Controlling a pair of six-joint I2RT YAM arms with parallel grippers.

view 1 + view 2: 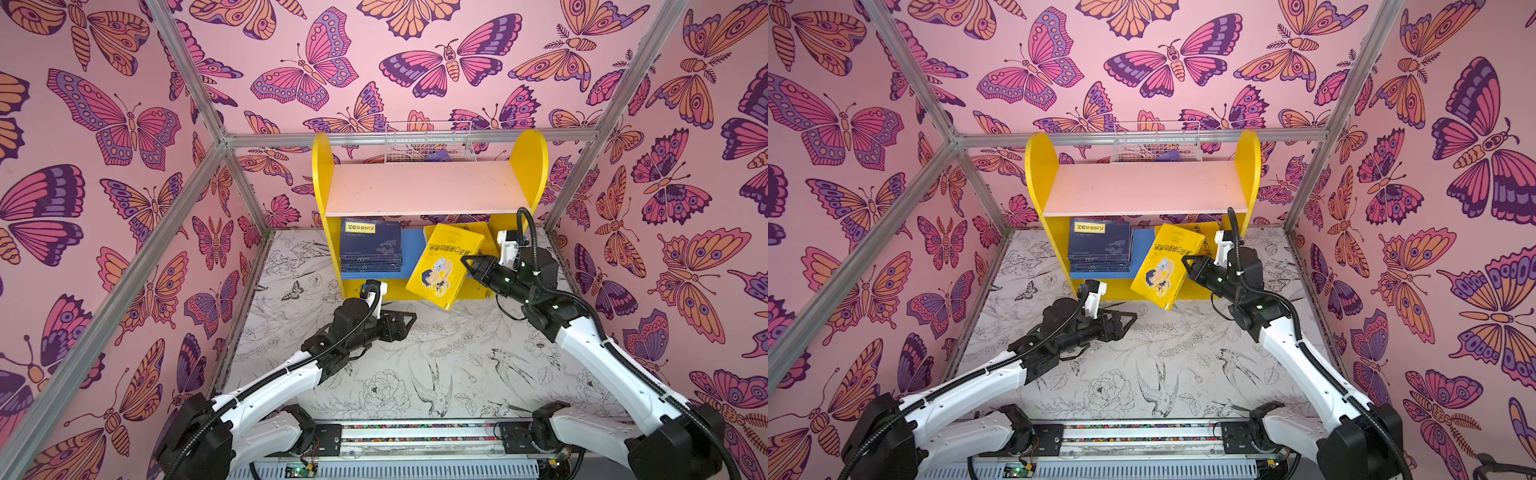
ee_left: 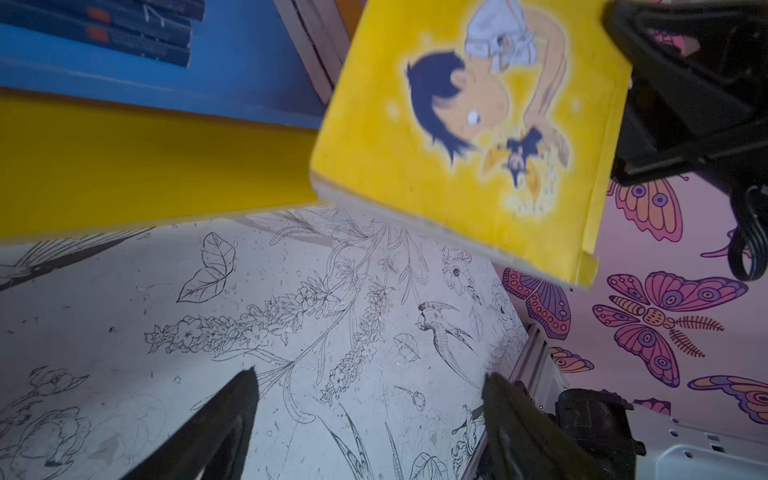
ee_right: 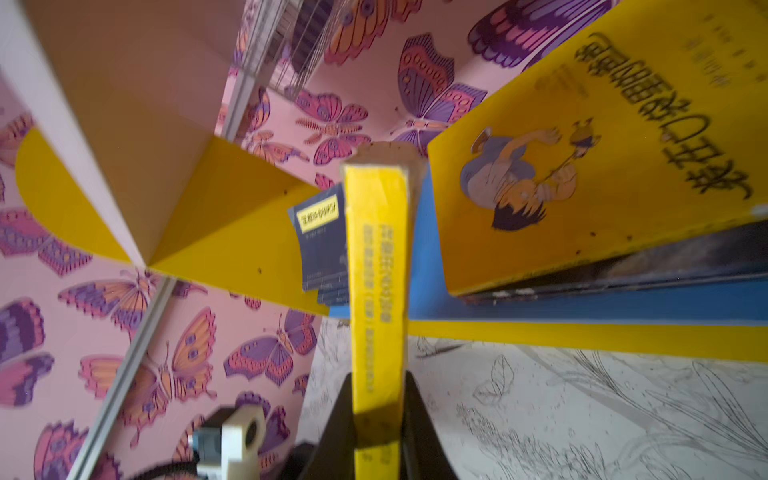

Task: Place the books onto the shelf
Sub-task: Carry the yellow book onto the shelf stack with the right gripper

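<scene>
Your right claw (image 1: 466, 261) is pinched tight on the spine edge of a yellow cartoon-cover book (image 1: 440, 270). Your left claw (image 1: 409, 322) hangs spread wide and empty over the desk (image 1: 415, 374), just in front of the shelf (image 1: 322, 187). On the shelf's blue lower board (image 1: 411, 249), a stack of navy books (image 1: 370, 245) lies at the left (yellow label uppermost). The held book tilts, its lower corner jutting past the shelf's front. Behind it, a second yellow book (image 1: 478, 232) lies at the board's right end.
</scene>
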